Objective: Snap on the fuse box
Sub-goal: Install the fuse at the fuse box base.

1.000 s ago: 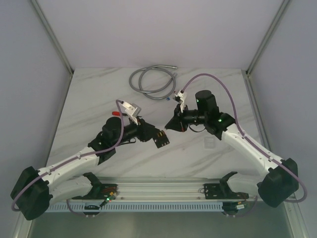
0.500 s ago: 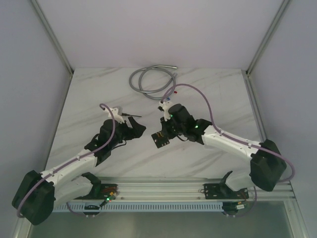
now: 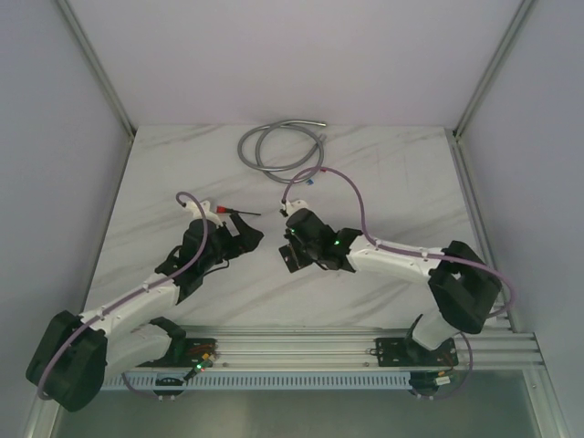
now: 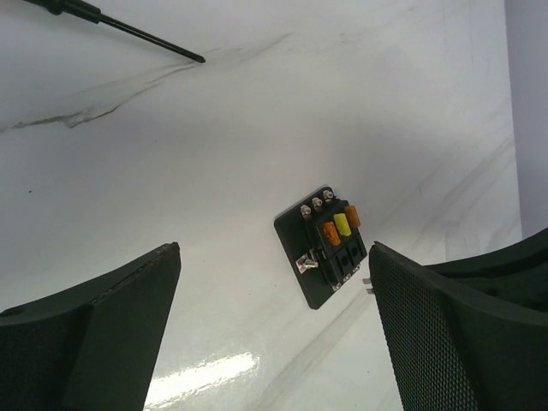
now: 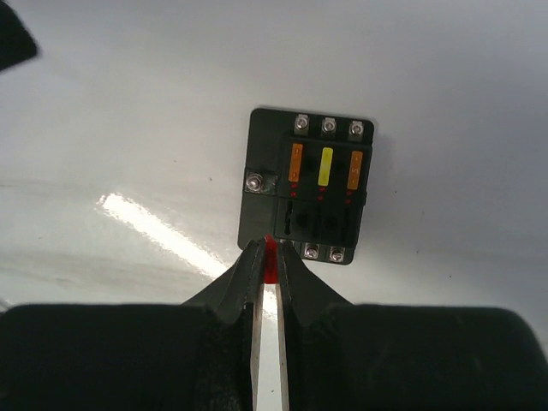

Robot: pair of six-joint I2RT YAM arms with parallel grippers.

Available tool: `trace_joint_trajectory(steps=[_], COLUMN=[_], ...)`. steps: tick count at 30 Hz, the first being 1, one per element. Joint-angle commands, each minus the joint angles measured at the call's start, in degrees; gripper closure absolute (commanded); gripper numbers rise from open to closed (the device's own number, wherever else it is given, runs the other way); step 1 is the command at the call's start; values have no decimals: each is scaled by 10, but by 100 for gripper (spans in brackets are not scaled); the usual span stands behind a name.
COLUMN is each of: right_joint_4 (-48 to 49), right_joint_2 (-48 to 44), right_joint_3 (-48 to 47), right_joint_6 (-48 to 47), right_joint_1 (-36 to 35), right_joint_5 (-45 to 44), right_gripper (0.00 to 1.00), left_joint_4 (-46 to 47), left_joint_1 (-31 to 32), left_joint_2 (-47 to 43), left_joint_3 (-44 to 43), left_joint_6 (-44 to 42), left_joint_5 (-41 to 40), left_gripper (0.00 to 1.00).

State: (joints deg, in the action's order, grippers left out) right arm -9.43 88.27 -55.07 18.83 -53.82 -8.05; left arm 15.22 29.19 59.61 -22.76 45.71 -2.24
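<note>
Fuse box (image 5: 261,154): flat on table (image 5: 128,103); 3 fuses (image 5: 325,165) seated, lower slots empty.
R gripper (image 5: 268,265): clenched on red fuse (image 5: 271,248), not yet pushed in.
L gripper (image 4: 274,253): released, empty.

We log two arms, left arm (image 3: 120,310) and right arm (image 3: 401,260): white link shells, black joint housings, small green lights (image 3: 339,243). A purple cable (image 3: 324,170) runs along each. The left gripper (image 4: 274,248) has broad black fingers (image 4: 445,325) with mesh-textured pads. The right gripper (image 5: 270,248) has black fingers (image 5: 244,278) tapering to thin tips.
</note>
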Motion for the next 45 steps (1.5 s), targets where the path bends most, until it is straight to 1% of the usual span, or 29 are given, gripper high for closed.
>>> trace_joint_trajectory(steps=[1,6,20,45], right_joint_4=[14,19,31,38], right_joint_2=[31,52,68,87], right_joint_3=[-3,-7,-11,-17], right_joint_6=[23,33,51,72], right_joint_1=[-12,-17,-20,-21], right_joint_5=[-53,-64,-99,-104], right_gripper=[100,100,100,100], left_joint_4=[-16,-20,-22,-22], left_joint_1=[-8,-12,-15,-15], left_joint_2=[7,15,15,9], left_joint_3=[8,7,5,6], left_joint_6=[12,15,16,18], left_joint_5=[-8,-7,-5,-2], left_gripper=[0,0,0,0])
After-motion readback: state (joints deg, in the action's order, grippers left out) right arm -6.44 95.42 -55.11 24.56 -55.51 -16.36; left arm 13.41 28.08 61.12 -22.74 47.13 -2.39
